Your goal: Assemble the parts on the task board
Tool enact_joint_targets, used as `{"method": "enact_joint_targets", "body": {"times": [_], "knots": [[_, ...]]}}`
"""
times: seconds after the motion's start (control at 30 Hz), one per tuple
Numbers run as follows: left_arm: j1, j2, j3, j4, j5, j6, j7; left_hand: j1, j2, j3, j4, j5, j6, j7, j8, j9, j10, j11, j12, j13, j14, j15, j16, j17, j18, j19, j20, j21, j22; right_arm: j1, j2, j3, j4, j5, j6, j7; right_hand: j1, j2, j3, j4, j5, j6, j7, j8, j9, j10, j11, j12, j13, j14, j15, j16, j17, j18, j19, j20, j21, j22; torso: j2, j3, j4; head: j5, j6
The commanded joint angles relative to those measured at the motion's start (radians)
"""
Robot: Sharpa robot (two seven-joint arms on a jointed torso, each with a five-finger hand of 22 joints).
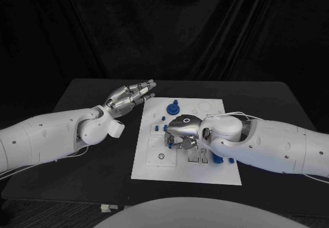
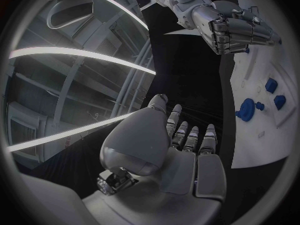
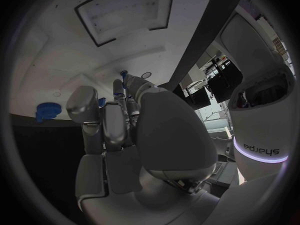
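Task board lying mid-table, blue parts spread from its far left to its near right. Left hand hovering off the board's 10 o'clock corner, fingers straight, together, gripping nothing. Right hand curled down over board centre; contents hidden in head view, right wrist view likewise unclear.
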Motion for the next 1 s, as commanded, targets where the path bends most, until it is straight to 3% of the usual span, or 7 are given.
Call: {"method": "enact_joint_targets", "body": {"times": [0.03, 1.0], "knots": [[-0.002, 0.002, 0.001, 0.0, 0.003, 0.018, 0.004, 0.0, 0.009, 0.006, 0.002, 0.002, 0.0, 0.003, 0.004, 0.001, 0.006, 0.004, 0.005, 0.0, 0.005, 0.002, 0.004, 0.001, 0.02, -0.001, 0.004, 0.003, -0.001, -0.003, 0.001, 0.001, 0.002, -0.002, 0.009, -0.002, 0.006, -0.001, 0.005, -0.002, 0.002, -0.006, 0.002, -0.005, 0.001, 0.005, 0.0, 0.003, 0.001, 0.021, 0.005, -0.008, -0.002, -0.003, -0.003, -0.001, -0.005, 0.123, 0.0, -0.0002, 0.0002, 0.001, 0.0], [-0.003, 0.006, 0.001, -0.003, 0.003, 0.026, -0.005, 0.0, 0.01, 0.007, 0.003, 0.002, -0.001, 0.004, 0.004, 0.001, 0.005, 0.005, 0.006, 0.0, 0.006, 0.003, 0.004, 0.001, 0.02, -0.001, 0.005, 0.002, -0.002, -0.006, 0.005, 0.001, -0.005, -0.002, 0.058, -0.035, -0.014, -0.007, 0.012, -0.008, -0.002, -0.042, 0.015, -0.032, -0.004, -0.031, 0.016, -0.012, 0.0, -0.002, 0.018, -0.033, -0.031, 0.005, -0.035, 0.008, -0.068, 0.11, 0.0, -0.0002, 0.0002, 0.003, 0.0]]}}
